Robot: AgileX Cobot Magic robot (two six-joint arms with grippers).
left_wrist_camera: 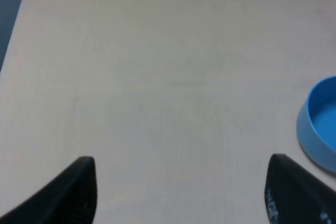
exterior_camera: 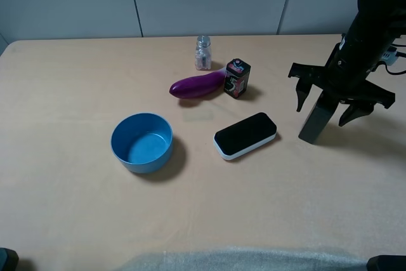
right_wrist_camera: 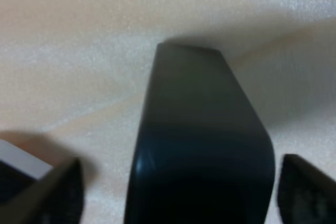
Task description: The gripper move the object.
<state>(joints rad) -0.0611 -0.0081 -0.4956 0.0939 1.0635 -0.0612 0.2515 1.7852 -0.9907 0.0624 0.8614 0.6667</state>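
Note:
The object, a tall slim dark bottle (exterior_camera: 314, 125), stands upright on the table at the right. My right gripper (exterior_camera: 327, 109) is open and hangs over the bottle's top, with its dark fingers spread on both sides of it. In the right wrist view the bottle (right_wrist_camera: 199, 129) fills the middle, and the right gripper (right_wrist_camera: 181, 192) has a gap between each finger and the bottle. The bottle's cap is hidden. My left gripper (left_wrist_camera: 181, 192) is open and empty above bare table.
A black-and-white eraser (exterior_camera: 245, 135) lies just left of the bottle. A blue bowl (exterior_camera: 142, 142) stands left of centre, also in the left wrist view (left_wrist_camera: 320, 124). A purple eggplant (exterior_camera: 198, 85), a short black box (exterior_camera: 237, 78) and a small glass jar (exterior_camera: 203, 52) are further back.

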